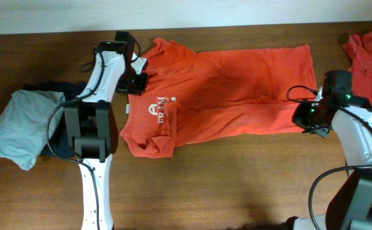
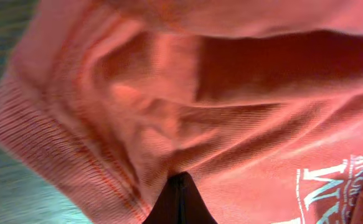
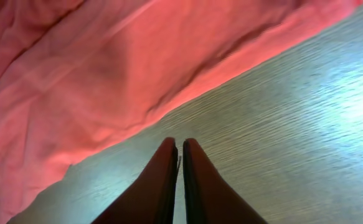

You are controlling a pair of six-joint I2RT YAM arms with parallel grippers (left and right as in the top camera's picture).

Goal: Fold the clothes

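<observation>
- Right gripper (image 3: 178,143): the two dark fingers are pressed together tip to tip with nothing between them. They hang over bare table (image 3: 293,124), just beside the edge of the spread T-shirt (image 3: 75,81) and not touching it.
- From overhead, the right gripper (image 1: 304,121) sits at the hem end of the spread T-shirt (image 1: 237,89), by the hem corner on the robot's side.
- Left gripper (image 2: 178,182): only a dark wedge of finger shows, and it looks closed. Orange-red ribbed cloth is bunched right up against the tip. I cannot tell whether any fabric is pinched in it.
- From overhead, the left gripper (image 1: 136,83) is at the collar end of the spread T-shirt, on or just at the cloth near the neck and the far sleeve.
- The spread T-shirt is orange-red and lies mostly flat on the table (image 1: 237,185), lightly wrinkled. The sleeve on the robot's side is turned in on itself.
- White print (image 1: 162,110): a small chest mark near the collar end. Its lettering is only partly readable.
- Second T-shirt (image 1: 367,51): orange-red and crumpled. It lies beyond the hem end of the spread T-shirt, apart from it and partly cut off by the frame edge.
- Light-grey garment (image 1: 20,124): folded, well beyond the collar end. It rests on a dark navy garment (image 1: 55,148).
</observation>
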